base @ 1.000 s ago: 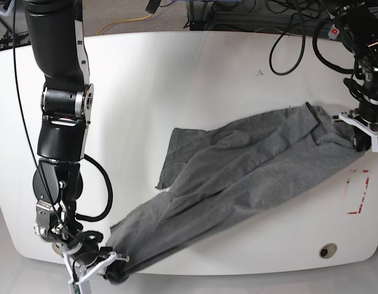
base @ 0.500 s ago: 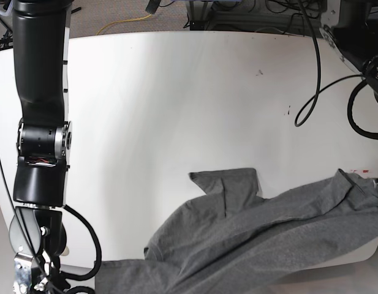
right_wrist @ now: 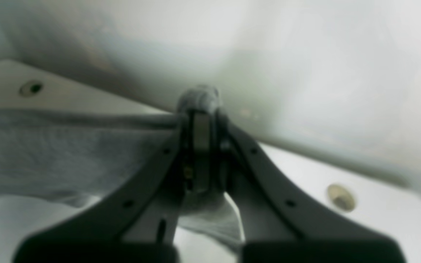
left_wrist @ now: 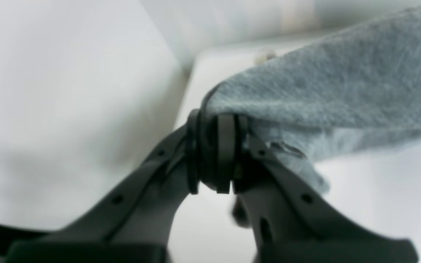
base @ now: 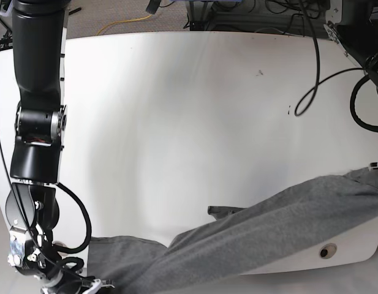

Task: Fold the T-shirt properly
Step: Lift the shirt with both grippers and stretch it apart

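Both arms are holding the T-shirt [base: 250,236] up in the air above the table: a sec ago it was already held up, stretched diagonally between the grippers, from about 7 to 2 o'clock, w/ a loose flap spread near centre; now it's hanging as a taut band low in the base view, running from 7 o'clock up to 3 o'clock, much of it past the front edge, only a small dark tip of the flap showing around 6 o'clock. The left gripper [left_wrist: 216,153] is pinching a bunched corner of the grey cloth, jaws pressed together on it, fabric trailing off toward 2 o'clock in the left wrist view. The right gripper [right_wrist: 199,153] is likewise clamped tight on a wad of the shirt, cloth stretching away toward 9 o'clock in its wrist view. In the base view both grippers are sitting at or just off the frame's edges, so the grips are only readable from the wrist cams. Judging from this, the shirt is being pulled straight and lifted, prob. to flatten it before any fold; no fold is made yet, so the task looks early. Labels/writing: none readable on shirt, table or arms; wrist views are blurry. Two round holes are showing in the table [right_wrist: 340,197] near the edge
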